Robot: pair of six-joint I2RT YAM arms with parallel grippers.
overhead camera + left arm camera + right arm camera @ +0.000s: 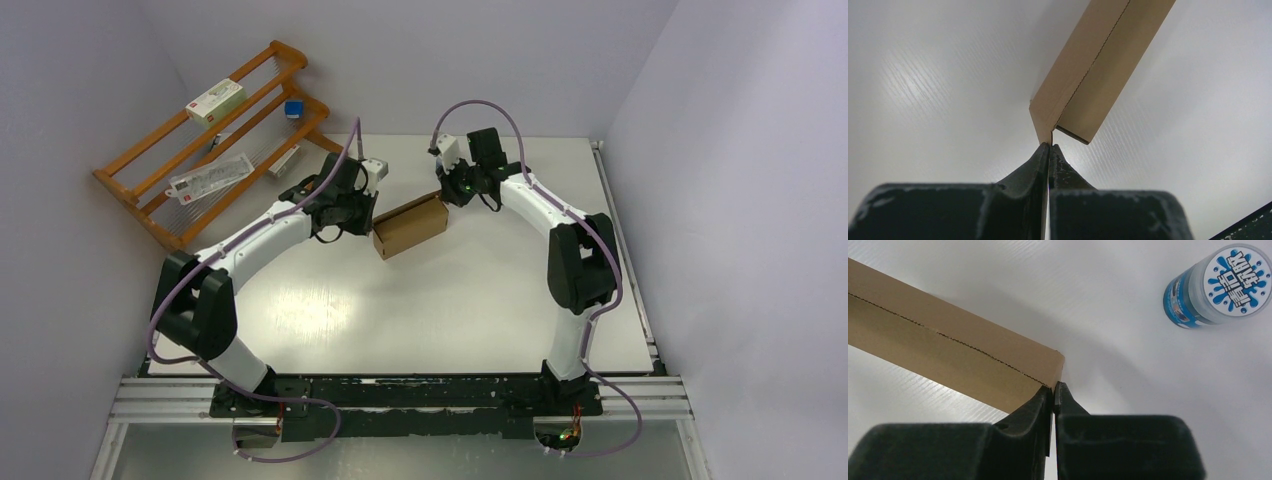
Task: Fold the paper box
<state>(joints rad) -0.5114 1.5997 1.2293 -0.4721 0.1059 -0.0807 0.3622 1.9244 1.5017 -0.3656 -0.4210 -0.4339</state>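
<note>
White worktop: carries everything; both arms reach over it from the 6 o'clock edge.
Orange wooden slatted rack: at the worktop's 10 o'clock corner, leaning back, with a white printed carton on its upper rung.
Brown corrugated cardboard paper box: folded up into a long walled shape, just past the worktop's centre towards 12 o'clock, its long axis running from 8 to 2 o'clock.
Left end effector: at the box's 8 o'clock end, fingers pressed together on a thin flap of it.
Right end effector: at the 2 o'clock end, fingers closed to a slit on the box's upper corner.
Blue cylindrical tub with a white lid: at 2 o'clock in the right wrist view, well apart from the box.
</note>
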